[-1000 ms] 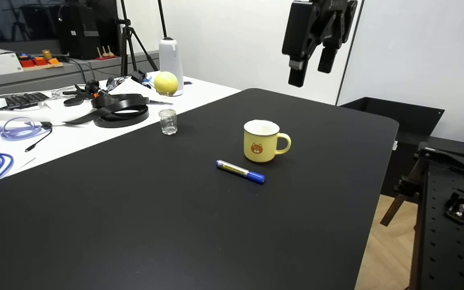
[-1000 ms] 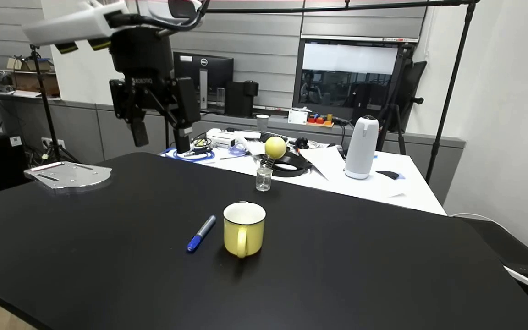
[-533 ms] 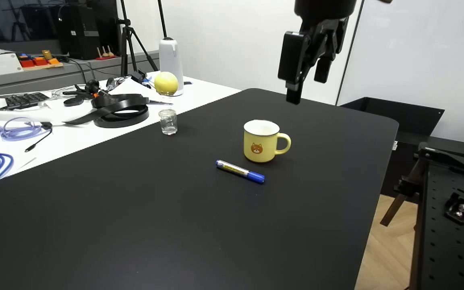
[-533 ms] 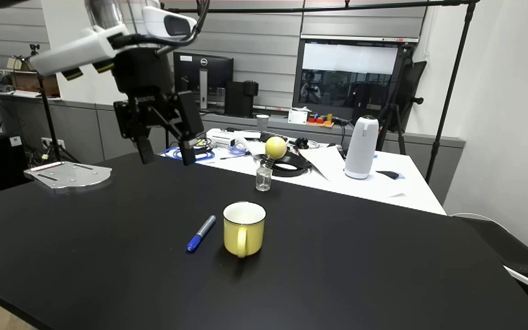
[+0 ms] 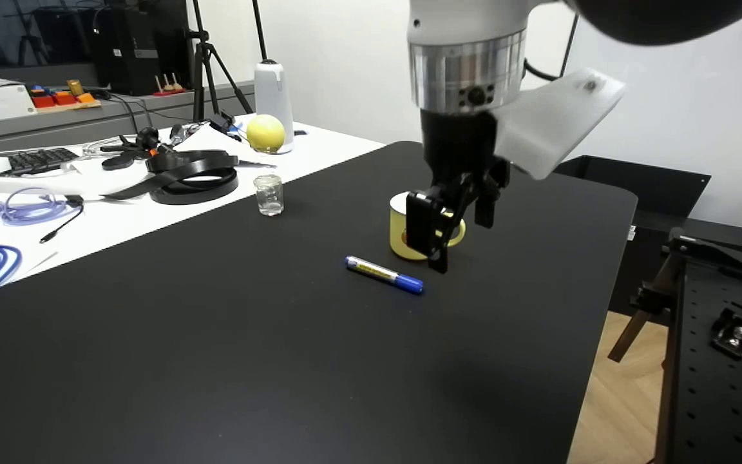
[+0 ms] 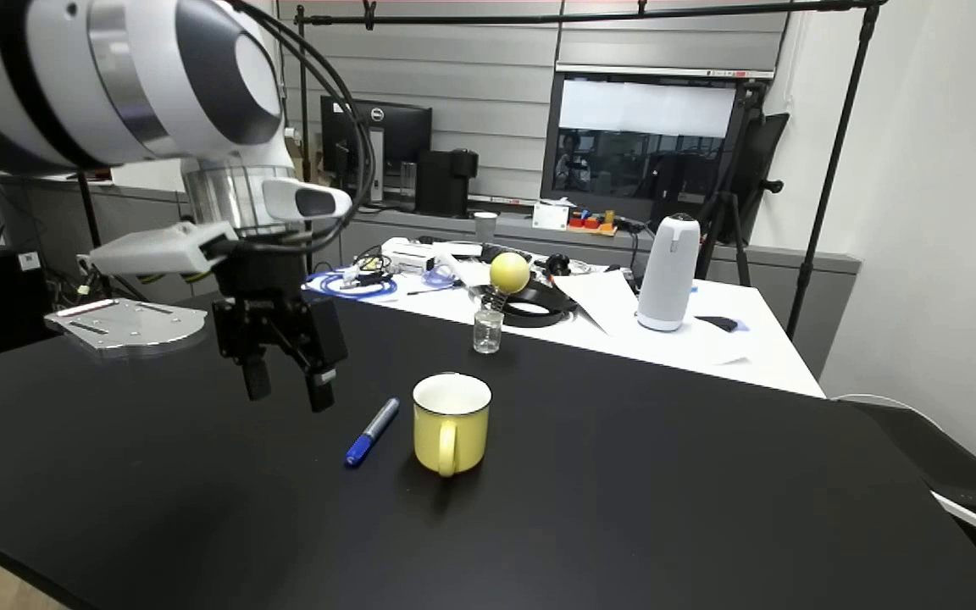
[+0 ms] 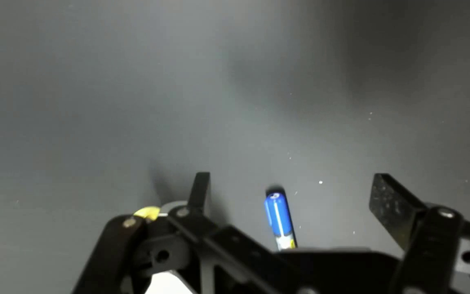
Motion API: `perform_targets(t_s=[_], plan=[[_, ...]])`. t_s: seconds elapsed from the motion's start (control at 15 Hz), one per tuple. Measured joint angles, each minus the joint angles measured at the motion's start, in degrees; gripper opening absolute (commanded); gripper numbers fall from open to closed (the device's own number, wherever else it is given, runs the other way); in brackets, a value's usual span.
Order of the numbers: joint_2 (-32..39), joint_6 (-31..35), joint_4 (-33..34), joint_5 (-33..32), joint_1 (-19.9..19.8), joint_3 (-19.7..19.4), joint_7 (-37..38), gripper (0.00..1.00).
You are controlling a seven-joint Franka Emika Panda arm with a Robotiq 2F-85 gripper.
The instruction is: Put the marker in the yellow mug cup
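Observation:
The marker (image 5: pixel 384 273) lies flat on the black table, with a pale body and a blue cap; it also shows in an exterior view (image 6: pixel 372 432). The yellow mug cup (image 6: pixel 471 440) stands upright close beside it. In an exterior view my gripper partly covers the mug (image 5: pixel 399 229). My gripper (image 6: pixel 289 393) is open and empty above the table, pointing down. In the wrist view the marker's blue cap (image 7: pixel 279 218) lies below the gap between the fingertips; the rest is hidden by the gripper body. Only a yellow bit and some white of the mug (image 7: pixel 147 212) show behind the left finger.
A small glass jar (image 5: pixel 270 195) stands on the black table beyond the mug. A silver plate (image 6: pixel 128 326) lies on the table's far left in an exterior view. A white table behind holds cables, a black strap, a yellow ball (image 6: pixel 509 273) and a white device (image 6: pixel 668 273).
My gripper has come down a long way toward the table and nearer to the marker and mug, staying open. The marker and mug have not moved.

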Motion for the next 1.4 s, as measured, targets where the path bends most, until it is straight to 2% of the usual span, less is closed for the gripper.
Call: perform_targets(t_s=[0.07,0.2,0.33,0.53,0.8,1.0,1.13,1.27,1.4], plan=[[3.5,0.0,1.9,1.0,0.0,-0.1,-0.1,1.00],[10.0,-0.2,6.1,2.5,2.9,-3.9,-0.2,1.00],[13.4,-0.2,8.5,3.0,4.6,-6.0,-0.2,1.00],[14.1,-0.1,9.2,4.2,6.1,-7.2,-0.8,1.00],[15.5,7.2,9.6,6.7,12.7,-13.6,-2.2,1.00],[19.0,12.8,11.3,15.8,13.4,-13.0,-9.4,1.00],[21.9,13.8,13.4,22.5,12.7,-11.2,-15.4,1.00],[24.7,11.4,16.6,26.5,11.8,-10.2,-20.3,1.00],[26.8,6.1,20.8,28.2,10.4,-9.7,-25.2,1.00]])
